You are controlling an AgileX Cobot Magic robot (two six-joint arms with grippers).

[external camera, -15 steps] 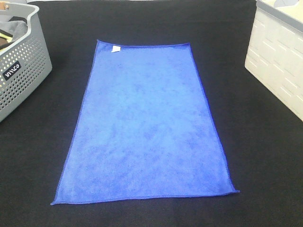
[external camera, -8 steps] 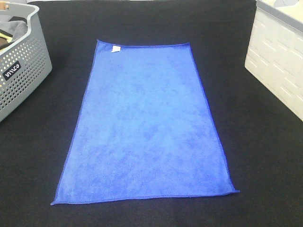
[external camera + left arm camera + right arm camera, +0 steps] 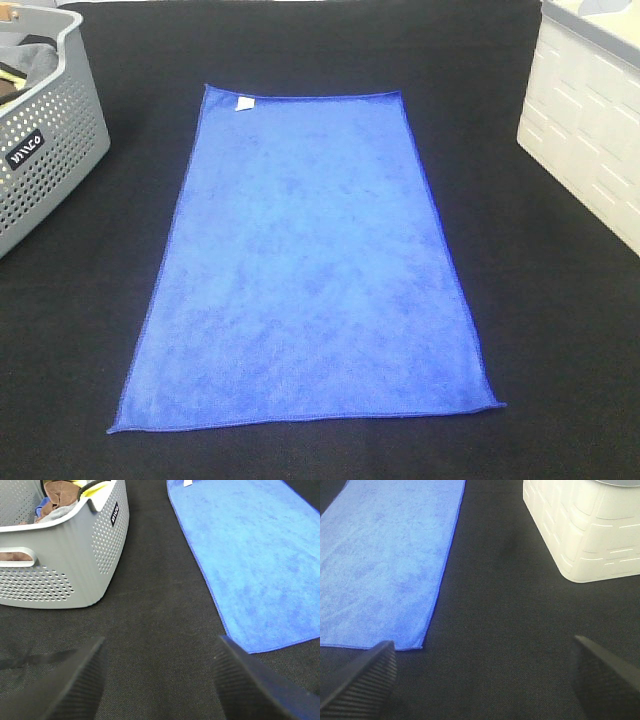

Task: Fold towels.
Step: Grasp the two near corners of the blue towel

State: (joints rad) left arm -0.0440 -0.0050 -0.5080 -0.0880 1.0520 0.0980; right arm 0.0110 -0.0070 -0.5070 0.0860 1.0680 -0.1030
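Observation:
A royal-blue fuzzy towel lies flat and spread out on the black table cover, its small white tag at the far left corner. Neither arm shows in the exterior high view. In the left wrist view my left gripper stands open over bare black cloth, with the towel off to one side. My right gripper is open too, with nothing between its fingers, and the towel's near right corner lies just ahead of one finger.
A grey perforated basket holding mixed cloths stands at the far left; its wall is close to my left gripper. A white bin stands at the far right, and its side shows in the right wrist view.

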